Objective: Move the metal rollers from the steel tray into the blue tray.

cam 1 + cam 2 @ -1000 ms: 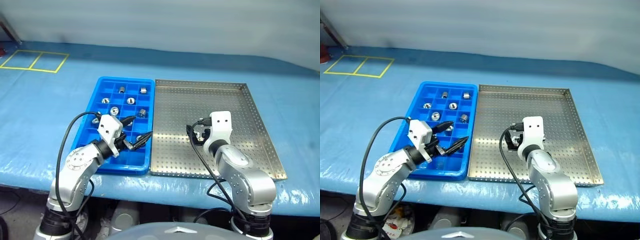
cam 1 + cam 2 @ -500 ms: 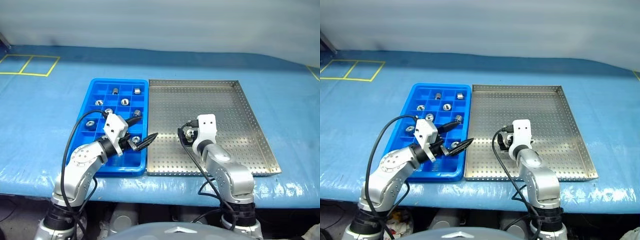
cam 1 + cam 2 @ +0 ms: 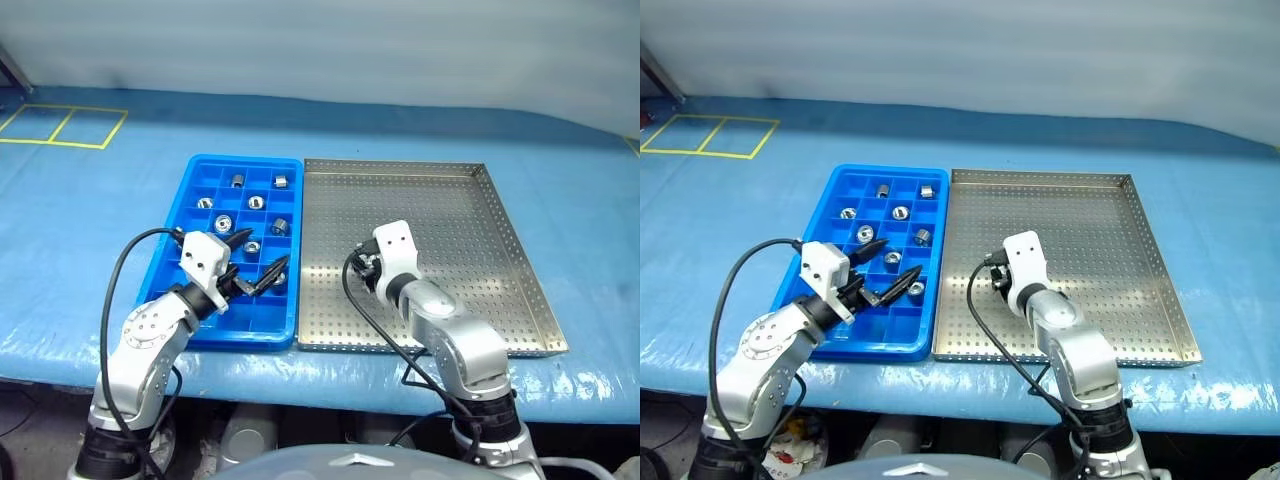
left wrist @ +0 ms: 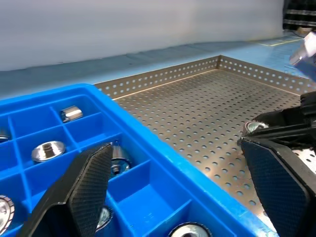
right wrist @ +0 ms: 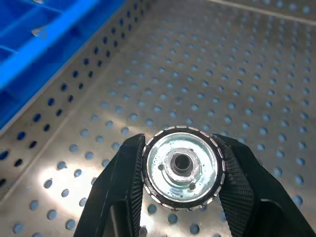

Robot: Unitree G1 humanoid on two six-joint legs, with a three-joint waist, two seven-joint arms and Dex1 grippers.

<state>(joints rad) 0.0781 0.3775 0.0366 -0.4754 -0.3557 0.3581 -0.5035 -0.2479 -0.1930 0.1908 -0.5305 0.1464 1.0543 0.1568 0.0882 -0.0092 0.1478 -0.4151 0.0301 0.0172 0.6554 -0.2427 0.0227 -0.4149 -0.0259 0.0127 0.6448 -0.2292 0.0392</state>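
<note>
Gripping one metal roller (image 5: 181, 168), my right gripper (image 5: 180, 170) hangs over the steel tray (image 3: 470, 230), frame centre.
Left gripper (image 3: 255, 268), fingers spread, hovers over the blue tray (image 3: 200, 180), lower left.

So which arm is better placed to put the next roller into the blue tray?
The right. Its gripper is already shut on a small shiny silver metal roller above the perforated steel tray; the left gripper hangs open and empty over the blue compartmented plastic tray.
</note>
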